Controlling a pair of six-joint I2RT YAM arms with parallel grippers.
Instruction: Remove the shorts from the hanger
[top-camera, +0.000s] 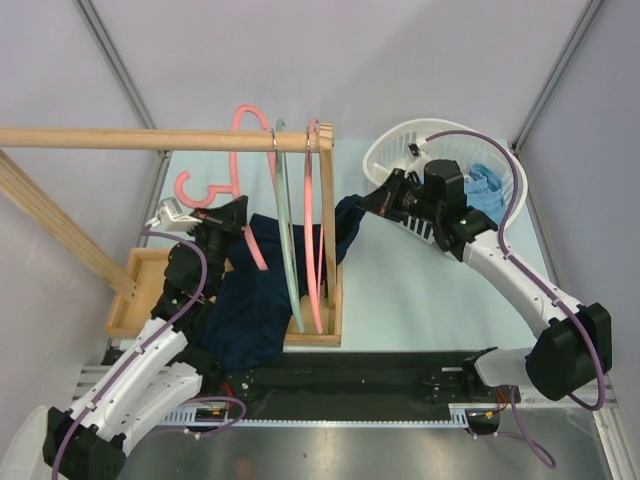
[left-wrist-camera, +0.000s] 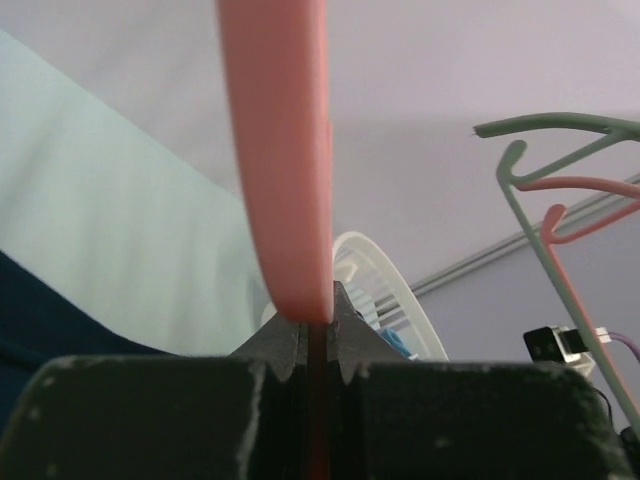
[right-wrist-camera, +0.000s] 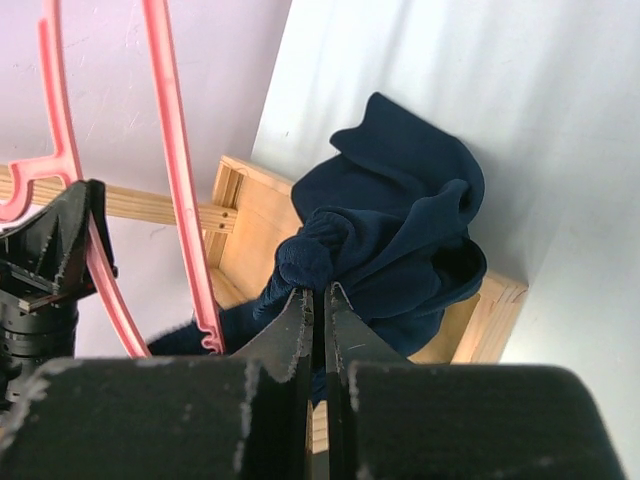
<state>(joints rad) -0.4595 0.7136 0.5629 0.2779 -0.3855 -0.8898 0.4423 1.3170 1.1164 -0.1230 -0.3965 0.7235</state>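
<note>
Left arm's fingers (left-wrist-camera: 288, 348): clamped on the hook-side bar of a pink plastic hanger (left-wrist-camera: 285, 150). The bar rises straight out of the nip between the tips, with no gap showing.

Right arm's fingers (right-wrist-camera: 296, 322): nearly together, pinching a bunched fold of the dark navy fabric shorts (right-wrist-camera: 400, 230). The knot of cloth sits right at the fingertips; the rest of the garment spreads away beyond them, over a wooden frame base (right-wrist-camera: 495, 300).

Top view: the dark navy fabric shorts (top-camera: 245, 310) hang slack between the two arms. One end is pulled up toward the right fingers. The bulk is heaped low beside the left arm, against the wooden rack (top-camera: 150, 138). The held hanger crosses the cloth near the left fingers; whether the cloth is clipped to it cannot be told.

A grey-green hanger (top-camera: 285, 230) and a second pink hanger (top-camera: 318, 220) hang from the rack.

A white plastic basket (top-camera: 400, 135) stands on the pale desk (top-camera: 420, 290) behind the right arm, holding light blue shorts (top-camera: 487, 188).
</note>
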